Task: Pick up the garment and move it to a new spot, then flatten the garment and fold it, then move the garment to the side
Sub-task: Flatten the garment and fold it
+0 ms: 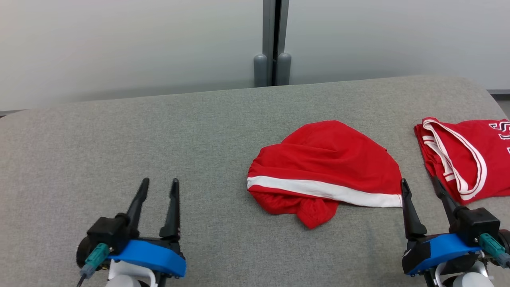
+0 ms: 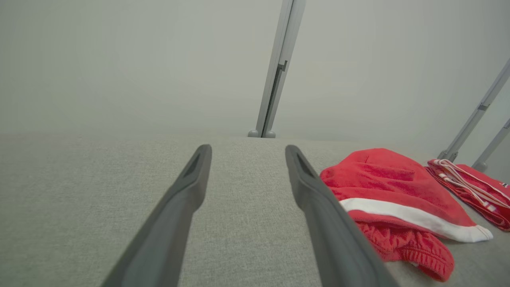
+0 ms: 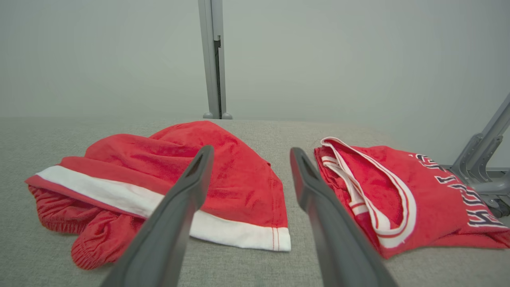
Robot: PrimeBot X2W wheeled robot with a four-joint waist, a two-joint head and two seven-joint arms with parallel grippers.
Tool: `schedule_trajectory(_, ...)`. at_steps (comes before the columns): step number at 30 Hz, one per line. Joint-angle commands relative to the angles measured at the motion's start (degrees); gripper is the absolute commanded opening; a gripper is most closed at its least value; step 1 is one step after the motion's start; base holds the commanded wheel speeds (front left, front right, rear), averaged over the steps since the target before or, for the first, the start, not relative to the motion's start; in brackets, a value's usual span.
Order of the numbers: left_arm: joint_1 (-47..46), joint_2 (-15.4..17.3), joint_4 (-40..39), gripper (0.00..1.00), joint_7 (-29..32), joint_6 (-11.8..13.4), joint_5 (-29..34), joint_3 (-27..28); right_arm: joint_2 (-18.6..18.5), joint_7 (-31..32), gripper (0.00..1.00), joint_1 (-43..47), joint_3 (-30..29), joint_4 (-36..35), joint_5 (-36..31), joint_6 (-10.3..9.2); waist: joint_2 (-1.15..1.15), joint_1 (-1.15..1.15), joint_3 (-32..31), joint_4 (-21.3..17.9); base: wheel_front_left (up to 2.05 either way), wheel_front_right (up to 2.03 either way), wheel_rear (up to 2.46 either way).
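**Fingers spread, nothing held**

We see the crumpled red shorts with a white stripe (image 1: 326, 159) on the grey fabric-covered bench (image 1: 159, 131), just beside our right fingers (image 1: 409, 211), spread wide and empty. Our left fingers (image 1: 173, 207), equally wide and empty, sit well apart from them.

A crumpled red garment with a white stripe (image 1: 324, 171) lies on the grey fabric-covered table (image 1: 159, 131), near a folded red white-trimmed jersey (image 1: 466, 155). The left gripper (image 1: 159, 181) and the right gripper (image 1: 419, 180) are spread and empty.
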Motion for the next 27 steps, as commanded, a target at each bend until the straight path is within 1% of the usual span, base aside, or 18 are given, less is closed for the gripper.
schedule_trajectory(1, -1.12, -0.36, 0.75, 1.0, 0.63, -0.57, -0.06, -0.82, -0.03, 0.2, 1.0, 0.53, 0.14, -0.3, 0.16, 0.01, 0.0, 0.0, 0.06, -0.33, 0.0, 0.0, 0.0)
schedule_trajectory(6, -3.25, -2.64, 6.15, 1.0, 3.88, -2.79, -1.85, -6.04, -0.04, 0.58, 1.0, 0.1, 1.54, 0.01, 0.9, 0.01, 0.0, 0.0, 0.66, -2.25, 0.0, 0.0, 0.0)
schedule_trajectory(13, -7.27, -5.32, 14.22, 1.0, 7.38, -3.64, -7.88, -10.24, -0.02, 0.25, 1.0, -0.88, 3.59, 0.99, 2.01, 0.01, 0.0, 0.0, 2.0, -5.35, 0.0, 0.0, 0.0)
schedule_trajectory(19, -10.07, -6.79, 18.91, 1.0, 10.76, -3.76, -16.78, -10.74, -0.03, -0.36, 1.0, -1.95, 5.24, 2.1, 2.7, 0.01, 0.0, 0.0, 2.71, -7.87, 0.0, 0.0, 0.0)
schedule_trajectory(27, -12.69, -6.54, 22.48, 1.0, 10.6, -3.79, -21.73, -11.72, -0.03, -1.15, 1.0, -2.78, 6.69, 3.43, 3.23, 0.01, 0.0, 0.0, 3.5, -10.69, 0.0, 0.0, 0.0)
